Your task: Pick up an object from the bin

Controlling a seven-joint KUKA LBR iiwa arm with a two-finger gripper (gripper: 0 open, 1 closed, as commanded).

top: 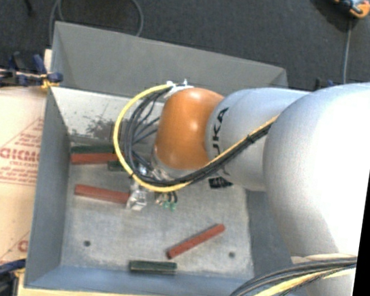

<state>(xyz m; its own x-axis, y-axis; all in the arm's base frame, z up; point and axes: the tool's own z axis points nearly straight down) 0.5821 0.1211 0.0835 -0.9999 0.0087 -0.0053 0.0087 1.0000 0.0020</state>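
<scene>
The white arm (295, 146) with its orange wrist cover (185, 126) reaches into the grey bin (53, 179), and its end effector (137, 199) sits low over the floor; I cannot tell whether it is wide or narrow. Its tip appears to touch the right end of a reddish-brown stick (99, 194) lying out to its left, while a second stick (92, 158) lies up-left of it and a third stick (195, 241) slants down-right. A dark green stick (152, 266) lies below it by the front wall, and a small green bit (168, 204) sits just right.
</scene>
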